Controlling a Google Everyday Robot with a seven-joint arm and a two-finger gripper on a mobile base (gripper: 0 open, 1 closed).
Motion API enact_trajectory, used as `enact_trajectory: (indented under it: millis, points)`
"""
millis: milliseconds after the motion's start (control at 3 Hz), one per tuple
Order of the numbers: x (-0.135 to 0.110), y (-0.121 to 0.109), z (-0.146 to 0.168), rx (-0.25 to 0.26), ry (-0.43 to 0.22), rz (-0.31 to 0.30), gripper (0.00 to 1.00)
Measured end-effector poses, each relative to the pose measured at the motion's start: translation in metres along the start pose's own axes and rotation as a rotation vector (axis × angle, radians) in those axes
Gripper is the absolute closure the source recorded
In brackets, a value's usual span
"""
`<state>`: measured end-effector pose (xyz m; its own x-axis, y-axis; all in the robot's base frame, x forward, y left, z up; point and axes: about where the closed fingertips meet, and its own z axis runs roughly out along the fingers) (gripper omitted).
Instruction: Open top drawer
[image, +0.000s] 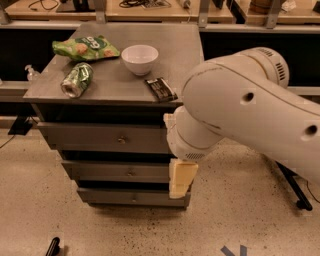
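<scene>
The top drawer (95, 138) is the long grey front just under the cabinet top, with a small round metallic knob (121, 140) at its centre. It looks closed, flush with the cabinet frame. My gripper (182, 179) is cream-coloured and hangs down from the big white arm (245, 110). It is in front of the right ends of the two lower drawers, below and to the right of the knob and apart from it. The arm hides the top drawer's right end.
On the cabinet top (115, 85) lie a green snack bag (85, 48), a green can on its side (76, 80), a white bowl (140, 58) and a dark bar (161, 89). Middle drawer (120, 171) and bottom drawer (125, 196) sit below. A black stand leg (292, 187) is at right.
</scene>
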<state>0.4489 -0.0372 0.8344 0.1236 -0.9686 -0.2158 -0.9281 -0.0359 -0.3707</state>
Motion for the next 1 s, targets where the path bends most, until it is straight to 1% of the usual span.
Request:
enact_trajectory:
  millis: [333,667,1000]
  points:
    - [-0.005,0.000,0.037,-0.029,0.007,-0.001,0.00]
    - [-0.010,-0.017,0.101,0.002,0.034,0.011,0.00]
    - [-0.009,-0.029,0.115,0.042,0.063,0.062,0.00]
